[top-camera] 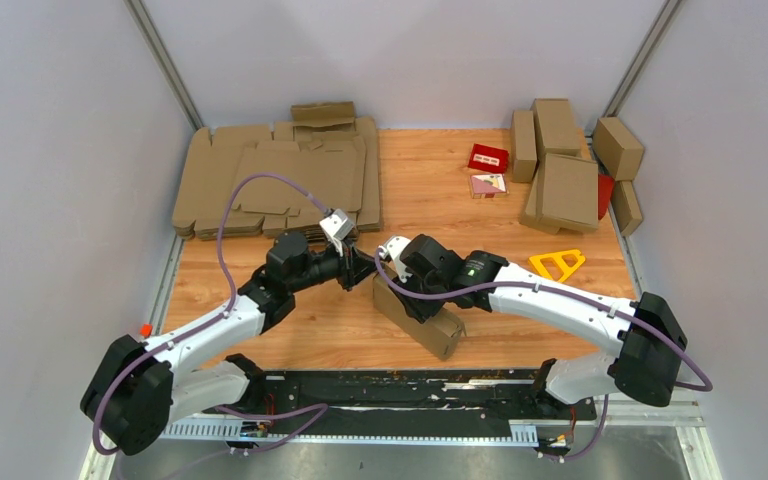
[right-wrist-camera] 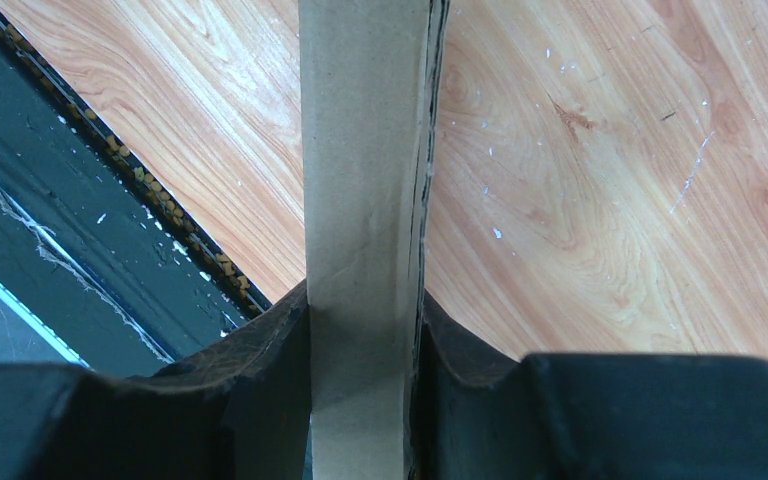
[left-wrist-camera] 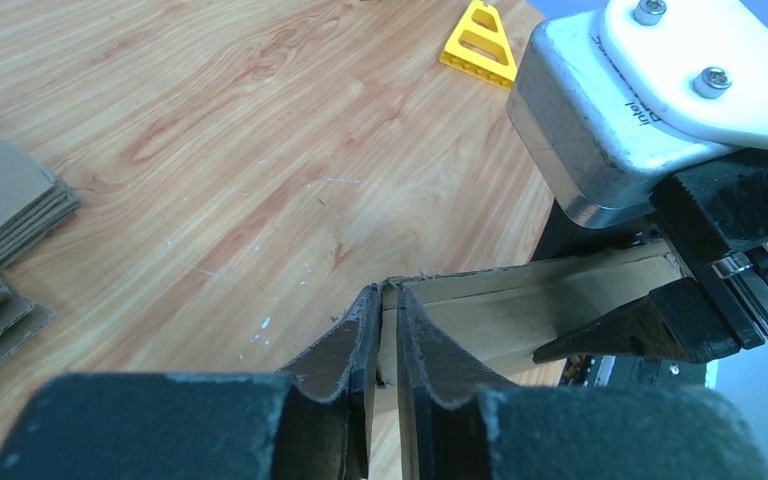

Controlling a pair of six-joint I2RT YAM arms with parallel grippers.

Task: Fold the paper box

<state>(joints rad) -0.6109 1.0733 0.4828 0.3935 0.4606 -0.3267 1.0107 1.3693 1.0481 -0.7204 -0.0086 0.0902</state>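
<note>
On the table (top-camera: 520, 320), the left end effector (left-wrist-camera: 385, 310) is nearly closed, pinching an end wall of the paper box (top-camera: 430, 325). The right end effector (right-wrist-camera: 365, 310) is clamped on a side panel.

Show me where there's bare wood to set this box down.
Widest free patch: back middle of the table, between the flat cardboard pile and the red carton. A smaller one: just left of the yellow triangle. Crowded: the back right corner with folded boxes, and the centre, where the left hand and right hand grip the box.
</note>
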